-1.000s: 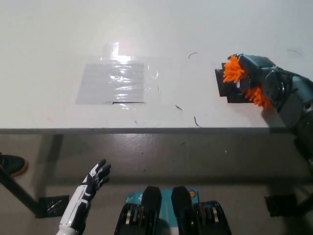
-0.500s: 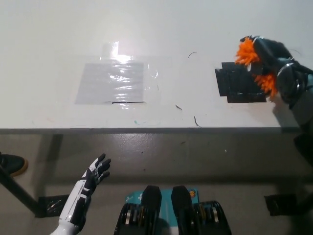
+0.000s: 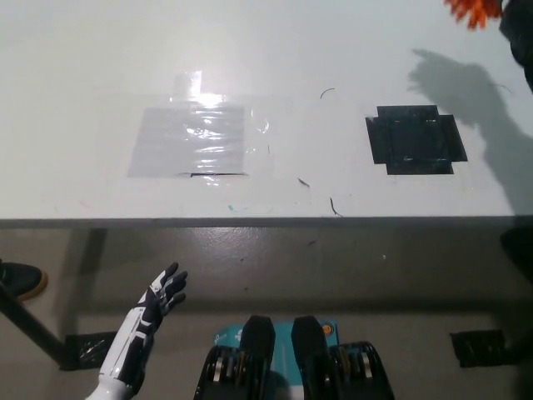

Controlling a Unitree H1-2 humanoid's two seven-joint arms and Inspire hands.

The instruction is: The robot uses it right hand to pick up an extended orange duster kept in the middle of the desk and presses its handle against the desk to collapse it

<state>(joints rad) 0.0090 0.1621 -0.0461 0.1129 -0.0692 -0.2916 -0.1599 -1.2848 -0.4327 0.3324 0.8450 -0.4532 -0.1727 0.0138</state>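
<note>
- The orange duster (image 3: pixel 473 10) was cut off by the top edge; only a tuft of its fibres showed, and its handle was out of view.
- The black right arm (image 3: pixel 522 42) showed only as a sliver at the right edge, with its hand partly out of frame.

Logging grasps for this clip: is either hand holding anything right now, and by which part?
The left hand is open, holding nothing. The orange duster shows only as a tuft at the top right edge; the right hand grips it.

No readable text, label, brand, number or sign shows on anything in view.
</note>
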